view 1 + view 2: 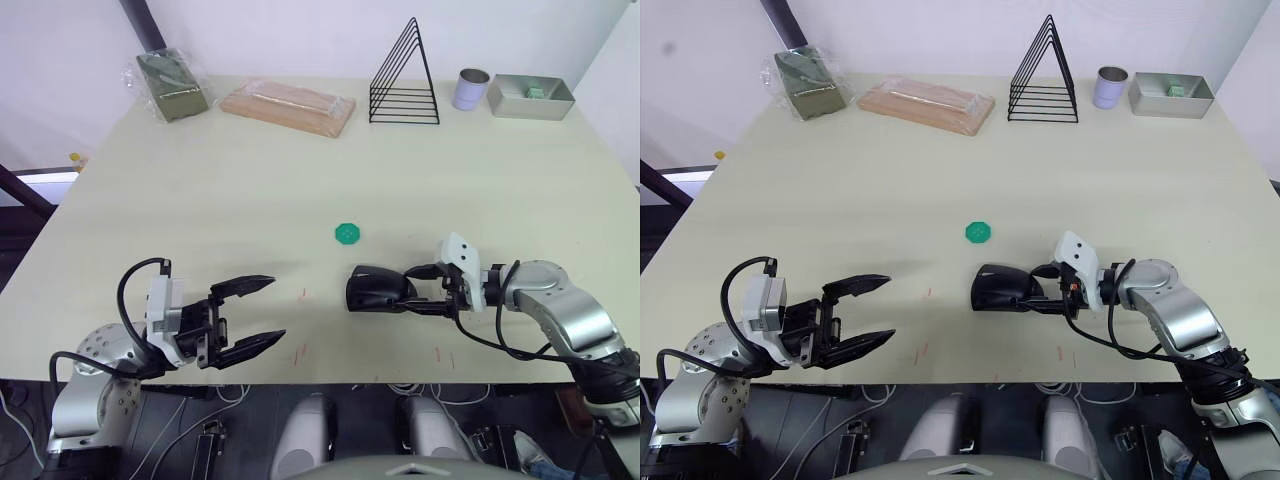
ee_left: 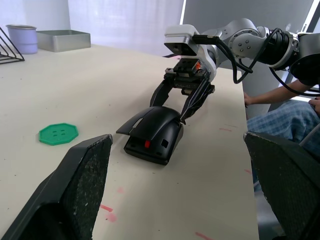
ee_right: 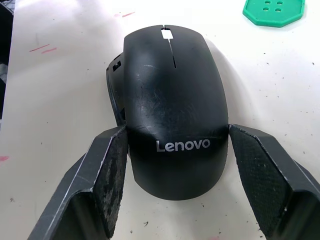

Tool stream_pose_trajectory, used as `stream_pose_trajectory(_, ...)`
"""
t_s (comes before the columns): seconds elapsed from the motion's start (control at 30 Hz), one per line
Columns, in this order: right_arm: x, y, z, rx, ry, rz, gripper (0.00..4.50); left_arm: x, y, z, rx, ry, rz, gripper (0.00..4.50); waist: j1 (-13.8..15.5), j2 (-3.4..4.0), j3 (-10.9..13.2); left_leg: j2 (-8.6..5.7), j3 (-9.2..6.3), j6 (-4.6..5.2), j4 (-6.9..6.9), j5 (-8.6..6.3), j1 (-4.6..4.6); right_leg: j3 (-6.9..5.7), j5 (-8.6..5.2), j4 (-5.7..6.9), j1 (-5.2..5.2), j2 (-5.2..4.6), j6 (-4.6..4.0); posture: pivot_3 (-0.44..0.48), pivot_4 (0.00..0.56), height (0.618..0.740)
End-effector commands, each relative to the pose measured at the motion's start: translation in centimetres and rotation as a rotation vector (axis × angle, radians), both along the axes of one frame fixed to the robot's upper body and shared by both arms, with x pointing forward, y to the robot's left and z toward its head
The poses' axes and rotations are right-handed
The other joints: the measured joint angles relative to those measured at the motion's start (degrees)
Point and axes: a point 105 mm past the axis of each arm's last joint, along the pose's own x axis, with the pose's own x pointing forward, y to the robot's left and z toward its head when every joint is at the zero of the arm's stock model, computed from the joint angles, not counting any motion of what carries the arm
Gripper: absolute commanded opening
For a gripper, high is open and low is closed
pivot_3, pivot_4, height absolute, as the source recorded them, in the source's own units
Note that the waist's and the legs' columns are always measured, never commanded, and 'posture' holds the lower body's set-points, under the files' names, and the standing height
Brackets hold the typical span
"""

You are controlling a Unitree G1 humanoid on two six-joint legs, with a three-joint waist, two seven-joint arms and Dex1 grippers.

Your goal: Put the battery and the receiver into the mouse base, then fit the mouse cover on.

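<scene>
The mouse cover (image 3: 172, 90), a smooth black shell with a pale logo, lies on top of the mouse base (image 2: 152, 147), skewed to one side with its front edge raised. A red part shows on the base's front. My right gripper (image 1: 410, 290) grips the logo end of the cover, one finger (image 3: 107, 170) against each side. My left gripper (image 1: 277, 309) hovers open near the table's front left, well away from the mouse, with nothing between its fingers. The battery and the receiver are hidden.
A green disc (image 1: 347, 234) lies just beyond the mouse. Along the far edge stand a bagged item (image 1: 172, 85), a wooden block (image 1: 288, 107), a wire rack (image 1: 405, 80), a cup (image 1: 470, 88) and a metal tray (image 1: 530, 97). A person's legs (image 2: 280, 125) are beside the table.
</scene>
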Motion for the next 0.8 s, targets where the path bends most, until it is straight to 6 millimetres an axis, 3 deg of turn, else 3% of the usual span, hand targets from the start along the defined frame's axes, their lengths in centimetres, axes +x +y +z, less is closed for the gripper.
stream_pose_trajectory(0.03, 0.00, 0.31, 0.96, 0.008, -0.046, 0.021, 3.29, -0.06, 0.08, 0.55, 0.010, -0.030, -0.007, 4.50, 0.00, 0.00, 0.00, 0.00, 0.00, 0.00, 0.01, 0.00, 0.00, 0.00, 0.00, 0.00, 0.01, 0.01, 0.00, 0.000, 0.150, 0.740)
stream_pose_trajectory(0.43, -0.04, 0.35, 0.85, 0.005, -0.044, 0.027, 3.29, -0.04, -0.01, 0.53, 0.009, -0.031, -0.004, 4.50, 0.03, 0.00, 0.00, 0.01, 0.00, 0.02, 0.08, 0.01, 0.06, 0.02, 0.00, 0.09, 0.05, 0.43, 0.01, 0.000, 0.150, 0.740)
stream_pose_trajectory(0.53, 0.00, 0.35, 0.88, 0.004, -0.047, 0.028, 2.51, -0.02, -0.04, 0.55, 0.008, -0.031, -0.004, 4.50, 0.03, 0.00, 0.00, 0.01, 0.01, 0.02, 0.09, 0.01, 0.06, 0.02, -0.01, 0.11, 0.05, 0.46, 0.01, 0.000, 0.150, 0.740)
stream_pose_trajectory(0.8, 0.06, 0.32, 0.97, 0.002, -0.059, 0.028, 2.51, 0.02, -0.14, 0.52, 0.007, -0.032, -0.005, 4.50, 0.05, 0.00, 0.00, 0.02, 0.01, 0.02, 0.11, 0.01, 0.07, 0.04, -0.01, 0.13, 0.06, 0.55, 0.02, 0.000, 0.150, 0.740)
